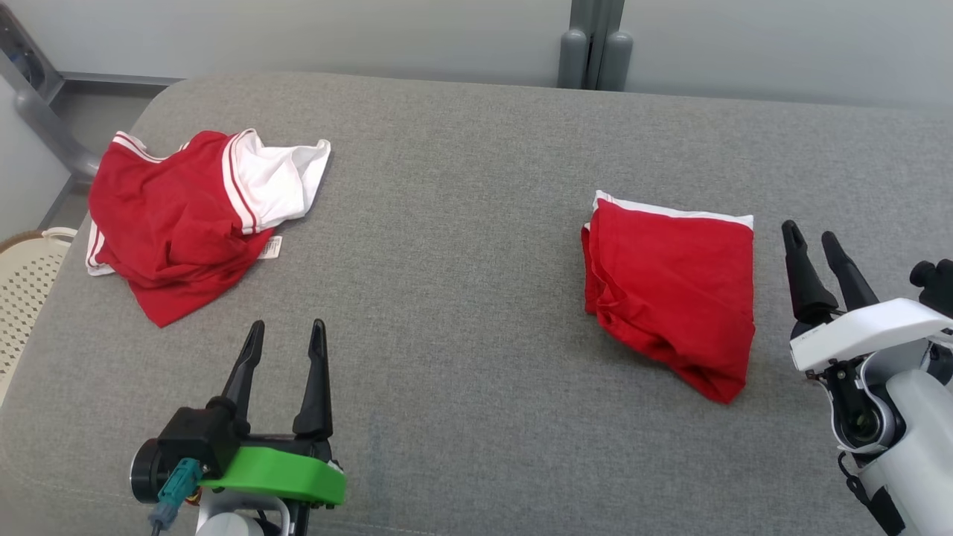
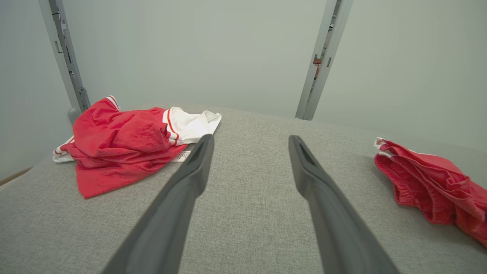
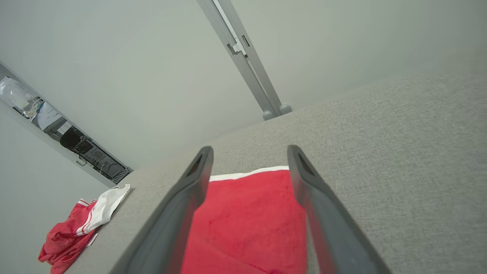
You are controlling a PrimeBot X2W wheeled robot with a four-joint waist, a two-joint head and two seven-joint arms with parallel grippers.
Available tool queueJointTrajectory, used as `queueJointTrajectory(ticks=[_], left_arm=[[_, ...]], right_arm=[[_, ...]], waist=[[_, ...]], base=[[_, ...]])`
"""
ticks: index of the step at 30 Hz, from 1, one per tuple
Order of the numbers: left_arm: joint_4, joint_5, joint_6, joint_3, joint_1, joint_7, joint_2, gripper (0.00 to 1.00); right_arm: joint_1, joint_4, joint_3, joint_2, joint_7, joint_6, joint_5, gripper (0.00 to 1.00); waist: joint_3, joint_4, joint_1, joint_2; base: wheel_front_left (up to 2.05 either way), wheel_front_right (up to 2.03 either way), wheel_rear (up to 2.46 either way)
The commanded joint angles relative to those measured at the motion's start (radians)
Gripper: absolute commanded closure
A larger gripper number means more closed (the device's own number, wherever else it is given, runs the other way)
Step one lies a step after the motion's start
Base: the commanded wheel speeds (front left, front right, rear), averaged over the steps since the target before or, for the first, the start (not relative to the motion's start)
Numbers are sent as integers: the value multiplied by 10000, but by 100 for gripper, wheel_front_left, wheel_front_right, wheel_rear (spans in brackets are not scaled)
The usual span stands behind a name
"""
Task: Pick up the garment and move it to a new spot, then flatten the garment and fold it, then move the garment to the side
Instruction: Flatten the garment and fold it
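A folded red garment (image 1: 674, 294) with a white band along its far edge lies on the right part of the grey padded table (image 1: 461, 246). My right gripper (image 1: 813, 242) stands open just to its right, holding nothing. From the right wrist, the folded garment (image 3: 247, 224) lies below and between the fingers (image 3: 190, 190). A second red and white garment (image 1: 186, 212) lies crumpled at the far left. Near the front left my left gripper (image 1: 287, 335) is open and empty. The left wrist view has the crumpled garment (image 2: 121, 144) to the left and the folded one (image 2: 430, 186) to the right.
A pale perforated basket (image 1: 26, 286) stands beside the table's left edge. A grey metal post (image 1: 595, 45) rises behind the far edge, against a plain wall. Bare grey table surface lies between the two garments.
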State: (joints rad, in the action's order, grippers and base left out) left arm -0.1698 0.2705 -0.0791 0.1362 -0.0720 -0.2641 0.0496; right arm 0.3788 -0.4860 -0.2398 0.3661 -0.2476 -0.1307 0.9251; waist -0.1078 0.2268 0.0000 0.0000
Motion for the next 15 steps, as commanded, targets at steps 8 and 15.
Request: queueJointTrajectory(ticks=[8, 15], left_arm=[[9, -52, -61, 18, -193, -2, 19, 0], [-24, 32, -37, 179, -369, -2, 19, 0]], right_arm=[[410, -849, -276, -270, -89, 1, -1040, 100], [810, -1797, -1308, -1010, -137, 1, -1750, 100]], waist=[[-291, 237, 0, 0], [-454, 516, 0, 0]], base=[[0, 0, 0], [0, 0, 0]])
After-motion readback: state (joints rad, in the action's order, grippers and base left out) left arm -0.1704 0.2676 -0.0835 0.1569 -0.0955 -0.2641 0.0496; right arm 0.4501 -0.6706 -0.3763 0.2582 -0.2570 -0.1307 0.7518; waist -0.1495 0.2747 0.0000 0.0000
